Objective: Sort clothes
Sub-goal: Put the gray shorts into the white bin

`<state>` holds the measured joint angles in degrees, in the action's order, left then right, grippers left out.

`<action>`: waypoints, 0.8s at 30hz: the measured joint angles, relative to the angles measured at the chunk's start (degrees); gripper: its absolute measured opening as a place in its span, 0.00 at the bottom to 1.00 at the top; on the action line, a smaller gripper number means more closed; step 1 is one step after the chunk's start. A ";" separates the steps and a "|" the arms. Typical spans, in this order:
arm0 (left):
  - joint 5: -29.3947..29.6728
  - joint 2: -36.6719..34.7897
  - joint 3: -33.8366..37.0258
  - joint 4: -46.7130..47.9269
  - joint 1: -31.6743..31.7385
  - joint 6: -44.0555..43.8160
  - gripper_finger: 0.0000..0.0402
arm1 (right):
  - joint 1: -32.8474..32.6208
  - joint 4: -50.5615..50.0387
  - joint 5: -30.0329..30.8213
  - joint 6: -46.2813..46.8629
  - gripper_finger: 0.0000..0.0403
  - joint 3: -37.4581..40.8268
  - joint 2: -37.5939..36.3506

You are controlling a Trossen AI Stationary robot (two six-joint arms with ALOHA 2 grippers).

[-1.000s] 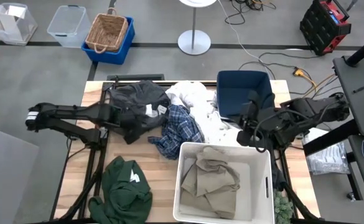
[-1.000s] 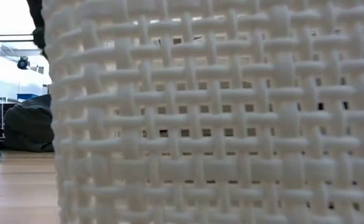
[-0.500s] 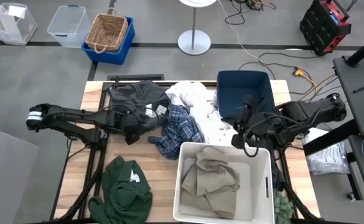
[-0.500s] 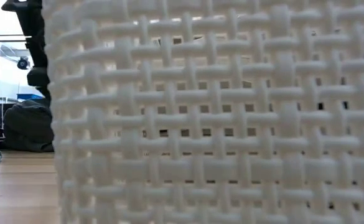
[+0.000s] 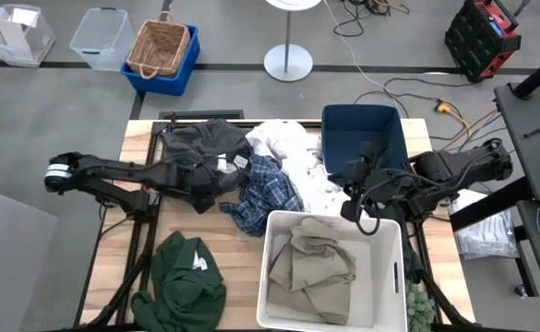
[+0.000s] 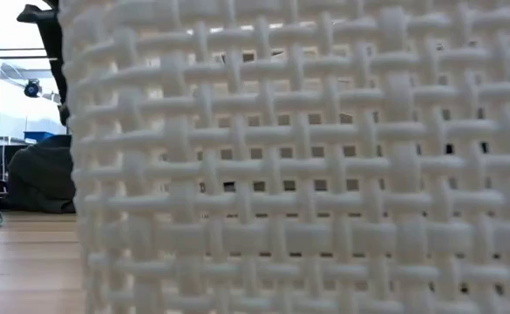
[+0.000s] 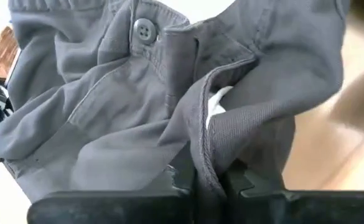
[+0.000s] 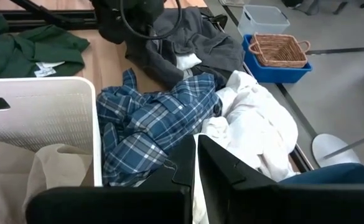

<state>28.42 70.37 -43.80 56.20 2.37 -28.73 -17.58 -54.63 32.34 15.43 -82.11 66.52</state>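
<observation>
One wooden table (image 5: 113, 277) on grey floor. Two bins: white bin (image 5: 380, 277) holding a khaki garment (image 5: 320, 267), navy bin (image 5: 362, 129) behind it. Left of white bin: plaid shirt (image 5: 265, 189), white cloth (image 5: 283, 138), grey trousers (image 7: 107, 112), green garment (image 5: 186, 281). Left gripper (image 7: 210, 177), open a moment ago, now pinches the trousers. Right gripper (image 8: 194, 155) closed, empty, above white bin.

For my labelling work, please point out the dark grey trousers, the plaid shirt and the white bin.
dark grey trousers (image 7: 138, 118), left wrist view, front panel below the button.
plaid shirt (image 8: 150, 134), right wrist view, middle of the fabric.
white bin (image 5: 274, 267), high view, left rim.
</observation>
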 joint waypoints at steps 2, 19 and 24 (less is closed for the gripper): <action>-1.52 -1.10 -2.02 1.22 -0.66 -0.21 0.01 | 0.00 0.02 0.01 -0.01 0.03 0.00 0.00; -0.18 -8.59 -39.96 6.42 -10.16 8.69 0.00 | 0.00 19.11 0.21 -18.98 0.03 0.04 2.20; 0.01 -5.02 -50.07 5.91 -11.18 13.70 0.00 | 0.11 28.06 0.20 -28.61 0.03 0.04 5.12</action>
<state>28.43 65.35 -93.87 62.11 -8.81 -15.03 -17.47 -26.57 32.54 -13.18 -82.06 71.64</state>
